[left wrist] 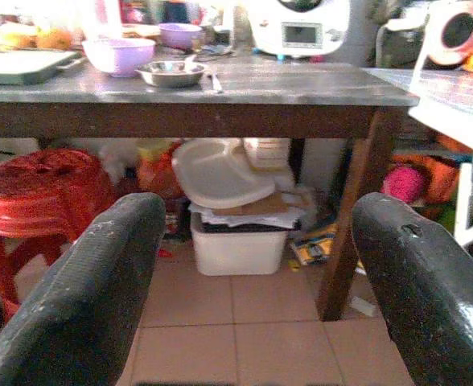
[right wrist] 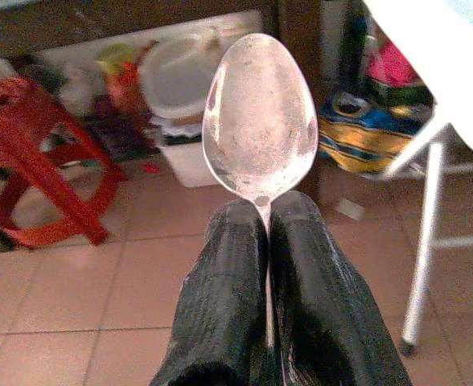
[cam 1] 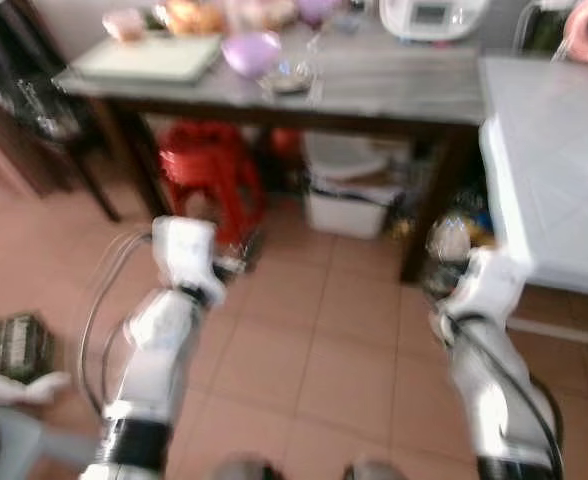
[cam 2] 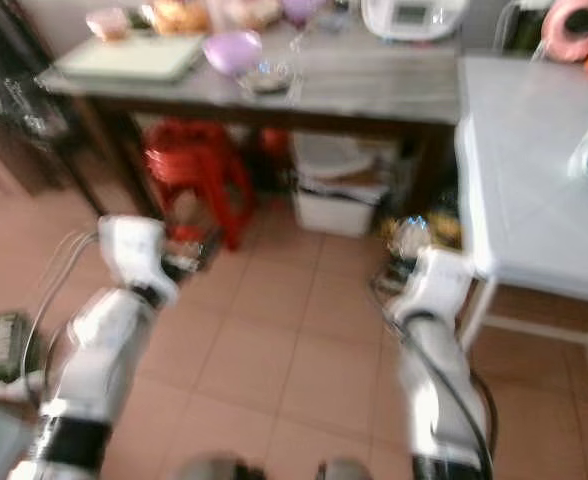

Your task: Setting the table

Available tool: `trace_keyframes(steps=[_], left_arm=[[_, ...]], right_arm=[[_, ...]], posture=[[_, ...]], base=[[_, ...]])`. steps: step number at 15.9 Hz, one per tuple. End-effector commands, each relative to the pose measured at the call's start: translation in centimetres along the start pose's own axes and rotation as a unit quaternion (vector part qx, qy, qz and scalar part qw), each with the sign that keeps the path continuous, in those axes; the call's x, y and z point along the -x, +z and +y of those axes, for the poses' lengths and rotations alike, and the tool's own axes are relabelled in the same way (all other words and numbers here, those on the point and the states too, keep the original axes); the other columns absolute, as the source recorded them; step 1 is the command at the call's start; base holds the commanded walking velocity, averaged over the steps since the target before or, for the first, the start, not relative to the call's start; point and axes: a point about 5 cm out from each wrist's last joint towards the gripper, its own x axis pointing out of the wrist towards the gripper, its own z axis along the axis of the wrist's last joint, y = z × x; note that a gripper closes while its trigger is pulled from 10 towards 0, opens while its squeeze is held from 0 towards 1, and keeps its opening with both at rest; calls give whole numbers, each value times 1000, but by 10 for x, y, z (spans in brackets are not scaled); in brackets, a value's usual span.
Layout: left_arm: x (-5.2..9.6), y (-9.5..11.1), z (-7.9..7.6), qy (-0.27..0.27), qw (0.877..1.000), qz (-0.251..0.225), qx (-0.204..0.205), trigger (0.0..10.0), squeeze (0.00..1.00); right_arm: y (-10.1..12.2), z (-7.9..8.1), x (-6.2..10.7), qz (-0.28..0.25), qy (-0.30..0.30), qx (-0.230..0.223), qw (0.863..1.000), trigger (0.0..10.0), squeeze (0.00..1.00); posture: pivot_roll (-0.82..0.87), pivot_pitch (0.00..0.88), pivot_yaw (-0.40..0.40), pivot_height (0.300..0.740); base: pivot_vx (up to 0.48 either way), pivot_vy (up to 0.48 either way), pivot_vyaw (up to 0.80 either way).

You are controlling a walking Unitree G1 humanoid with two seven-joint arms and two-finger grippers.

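The right gripper [right wrist: 267, 241] is clenched on a spoon [right wrist: 260, 121], its two black fingers [right wrist: 220, 297] pressed together on the thin handle so that the bowl stands up beyond the tips. The right arm [cam 1: 494, 350] is held out over the tiled floor [cam 1: 324, 340], near the near-left corner of the white table [cam 1: 544, 180] on the right. The left gripper [left wrist: 252, 265] is released, its fingers [left wrist: 100, 289] wide apart with nothing between them; the left arm [cam 1: 164, 330] reaches forward over the floor toward the far dark table [left wrist: 220, 88].

On that far table stand a purple bowl [left wrist: 118, 55], a steel bowl [left wrist: 170, 73] just right of it, a green board [left wrist: 19, 64] at the left end, and a white appliance [left wrist: 299, 24] farther right. Under it sit a red stool [left wrist: 35, 193] on the left and a white bin [left wrist: 236, 241] with a white lid [left wrist: 220, 173] leaning above it. A pink roll [cam 2: 574, 28] lies at the far right. The head views are blurred.
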Motion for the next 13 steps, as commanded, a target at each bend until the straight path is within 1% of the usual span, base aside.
trace_keyframes(steps=[1, 5, 6, 7, 10, 11, 13], left_arm=[[2, 3, 10, 16, 1000, -2, -14, 10000, 0], [2, 1, 9, 19, 1000, -3, -15, 10000, 0], [1, 3, 10, 19, 999, -14, -21, 10000, 0], [1, 5, 10, 20, 999, -22, -22, 10000, 0], [1, 6, 13, 23, 999, -24, -22, 10000, 0], [1, 7, 13, 20, 999, -25, -16, 10000, 0], [1, 7, 11, 15, 999, -27, -18, 10000, 0]], right_arm=[[4, 6, 0, -11, 7, -4, 1000, 10000, 0], [4, 5, -1, -12, 6, -1, 1000, 10000, 0], [5, 5, -2, -14, 6, 0, 1000, 10000, 0], [6, 4, -3, -16, 6, 1, 1000, 10000, 0], [10, 4, -4, -26, 10, 12, 1000, 10000, 0], [11, 4, -5, -29, 12, 15, 999, 10000, 0], [10, 5, -6, -28, 13, 15, 999, 10000, 0]], posture=[[-46, 0, 42, 740], [-51, 0, 46, 740], [-51, 0, 46, 740], [-50, 0, 47, 740], [-50, 0, 47, 740], [-48, 0, 46, 740], [-46, 0, 45, 740]], base=[[0, 428, 0], [0, 425, 0], [304, 371, 0], [439, 0, 0], [461, 0, 0], [458, 0, 0], [461, 0, 0]])
